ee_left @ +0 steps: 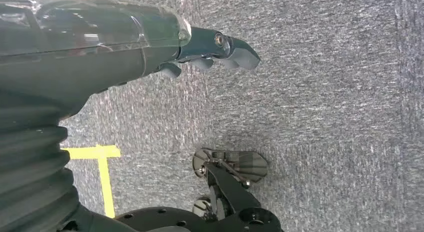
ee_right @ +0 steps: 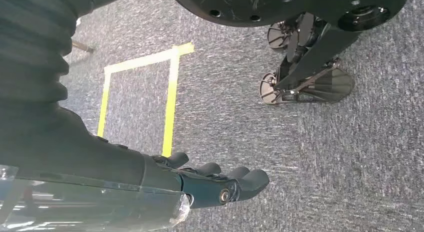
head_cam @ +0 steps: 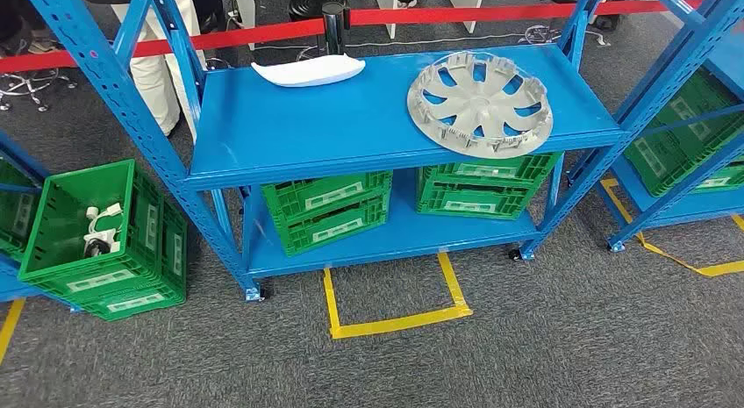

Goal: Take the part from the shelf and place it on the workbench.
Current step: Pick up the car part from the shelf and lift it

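**Both hands hang over carpet; parts sit untouched on the shelf**

Blue shelf rack (head_cam: 289, 132) stands straight ahead on grey carpet (head_cam: 544, 338). On its upper deck, right side: a silver wheel cover (head_cam: 480, 103), lying flat, its near edge reaching the deck's front lip. Far left of the same deck: a white curved plastic part (head_cam: 309, 71), well apart from the wheel cover. Lower deck carries two stacks of green crates (head_cam: 327, 210), side by side. Another green crate (head_cam: 96, 232) sits tilted to the left, with small white parts inside. A yellow tape square (head_cam: 397, 320) marks the floor just in front of the rack. Red barrier tape (head_cam: 491, 13) runs behind; a person's light trouser legs (head_cam: 158, 75) stand at far left.

Left hand (ee_left: 210, 55) hangs above the carpet, fingers loosely extended, holding nothing. Right hand (ee_right: 220, 179) likewise, fingers stretched out side by side, empty, near the yellow tape.
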### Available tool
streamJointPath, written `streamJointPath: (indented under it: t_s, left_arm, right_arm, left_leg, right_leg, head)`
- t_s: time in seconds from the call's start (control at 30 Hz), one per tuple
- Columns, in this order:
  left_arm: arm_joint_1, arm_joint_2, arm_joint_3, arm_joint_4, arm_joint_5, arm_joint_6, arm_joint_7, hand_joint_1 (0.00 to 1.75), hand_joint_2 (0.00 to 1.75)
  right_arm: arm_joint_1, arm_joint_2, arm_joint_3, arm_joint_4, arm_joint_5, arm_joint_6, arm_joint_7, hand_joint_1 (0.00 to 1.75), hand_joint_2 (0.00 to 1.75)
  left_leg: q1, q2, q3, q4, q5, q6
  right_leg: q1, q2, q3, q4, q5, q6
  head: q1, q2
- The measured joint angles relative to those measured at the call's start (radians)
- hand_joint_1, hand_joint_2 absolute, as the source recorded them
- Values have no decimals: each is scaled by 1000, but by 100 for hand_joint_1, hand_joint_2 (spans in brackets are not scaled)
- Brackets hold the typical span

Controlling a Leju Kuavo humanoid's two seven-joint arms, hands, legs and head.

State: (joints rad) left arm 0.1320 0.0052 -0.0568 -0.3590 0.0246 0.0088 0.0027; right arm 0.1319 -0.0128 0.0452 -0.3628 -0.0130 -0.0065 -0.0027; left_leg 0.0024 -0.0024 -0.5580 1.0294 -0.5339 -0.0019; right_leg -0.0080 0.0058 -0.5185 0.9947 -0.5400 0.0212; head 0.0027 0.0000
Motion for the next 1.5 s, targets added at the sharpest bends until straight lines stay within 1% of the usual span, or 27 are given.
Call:
streamJointPath:
  t_s: [0.17,0.33,0.5,0.83,0.97,1.1,1.2,1.33,1.5]
  left_arm:
    - [-16,-11,-27,0,73,29,0,0,175]
    - [-41,-23,-95,0,169,71,0,0,175]
    - [-67,-32,-187,3,262,114,1,0,175]
    - [-121,-42,-407,14,457,195,8,0,175]
    - [-141,-45,-489,20,543,214,5,0,0]
    - [-162,-46,-575,31,629,230,0,0,0]
    - [-175,-46,-630,39,687,240,-4,0,0]
    - [-188,-46,-696,50,751,252,-12,0,0]
    - [-197,-46,-752,61,800,261,-17,0,0]
  right_arm:
    - [-20,1,7,0,-47,-27,0,0,175]
    - [-43,3,37,1,-107,-64,1,0,175]
    - [-69,3,83,2,-167,-102,8,0,175]
    - [-122,1,202,8,-294,-181,19,0,175]
    - [-145,-2,246,12,-355,-209,9,0,175]
    - [-172,-9,288,16,-423,-237,-22,0,175]
    - [-194,-23,308,17,-477,-261,-66,0,175]
    - [-218,-60,324,-18,-535,-308,-133,0,175]
    - [-222,-112,328,-116,-560,-374,-171,0,175]
  left_leg:
    - [0,0,0,0,0,0]
    - [0,-1,0,0,0,0]
    - [0,-1,0,0,0,0]
    - [0,-1,0,0,0,0]
    - [0,-1,0,0,0,0]
    - [0,-1,0,0,0,0]
    - [0,-1,0,0,0,0]
    - [-1,-1,0,0,0,0]
    - [-1,0,0,1,0,0]
  right_leg:
    - [0,0,0,0,0,0]
    - [0,0,0,0,0,0]
    - [0,0,2,0,0,0]
    - [0,0,2,0,0,0]
    - [0,0,2,0,0,0]
    - [0,0,2,0,0,0]
    - [0,0,2,0,0,0]
    - [-1,0,2,0,0,0]
    - [-1,0,2,0,1,1]
  head:
    - [0,0]
    - [0,0]
    - [0,0]
    - [0,0]
    - [1,0]
    - [0,0]
    - [0,0]
    - [0,0]
    - [1,0]
